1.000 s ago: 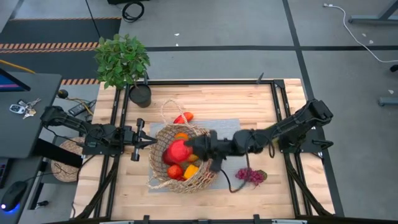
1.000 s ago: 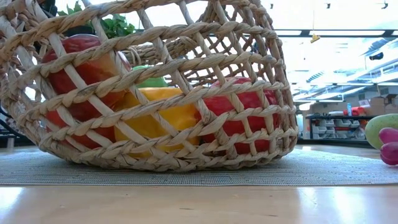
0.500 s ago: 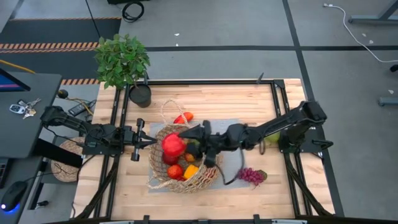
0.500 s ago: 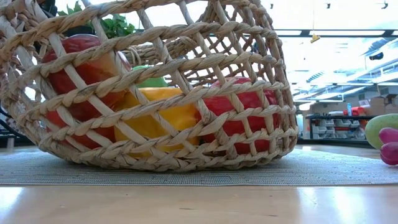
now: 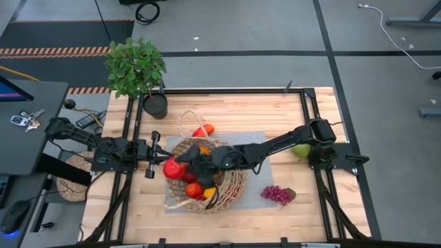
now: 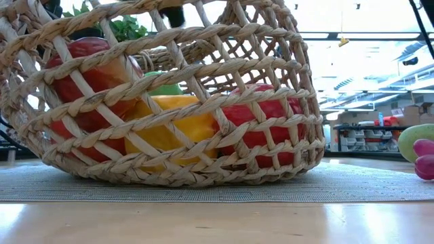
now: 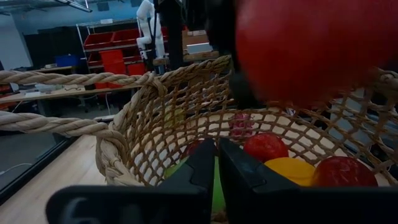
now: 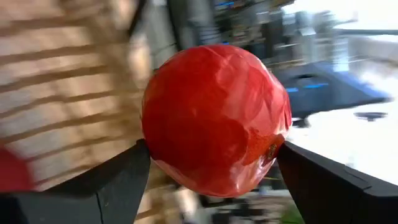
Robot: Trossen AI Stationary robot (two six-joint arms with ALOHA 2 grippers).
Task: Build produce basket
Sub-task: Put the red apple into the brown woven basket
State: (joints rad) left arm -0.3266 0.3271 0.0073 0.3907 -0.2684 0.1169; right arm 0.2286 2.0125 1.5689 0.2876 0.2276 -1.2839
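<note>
Item count, as visible:

- One round tan open-weave wicker basket [image 5: 231,189].
- One large red round fruit [image 5: 173,167] above its rim.
- One bunch of purple grapes [image 5: 275,195].
- One green pear [image 5: 300,150].
- One leafy green potted plant [image 5: 136,65].
- Two dark arms.

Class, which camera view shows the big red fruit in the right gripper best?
The right wrist view: the red fruit fills it, gripped between both fingers. The left wrist view crops it, the high view shows it small, the low view misses it.
</note>
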